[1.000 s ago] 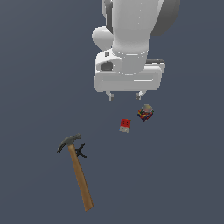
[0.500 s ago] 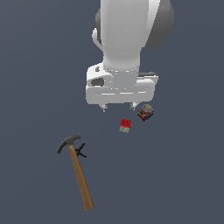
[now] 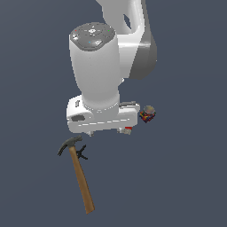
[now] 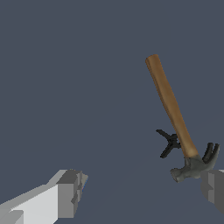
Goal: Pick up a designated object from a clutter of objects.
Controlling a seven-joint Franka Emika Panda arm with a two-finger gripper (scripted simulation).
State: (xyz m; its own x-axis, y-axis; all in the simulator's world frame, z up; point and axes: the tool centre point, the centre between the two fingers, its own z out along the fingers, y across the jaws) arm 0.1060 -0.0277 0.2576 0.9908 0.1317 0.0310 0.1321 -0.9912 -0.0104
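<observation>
Pincer (image 3: pixel 105 132) open, empty, above the desk (image 3: pixel 186 177) near the hammer (image 3: pixel 79 172) head. Hammer flat on the desk, black clamp (image 4: pixel 168 142) touching its handle. Red-and-white cube (image 3: pixel 128 130) mostly hidden behind the pincer body; multicoloured block (image 3: pixel 147 114) just beyond.

Both renders are evenly and softly lit, with no glare and no blown highlights. The flat slate-blue ground carries no visible cast shadows. In the exterior view the white arm (image 3: pixel 104 66) shades from bright on its left flank to grey on its right, so light seems to arrive from the frame's left. Edges look slightly soft and coarse. The wrist view shows no edge distortion.
</observation>
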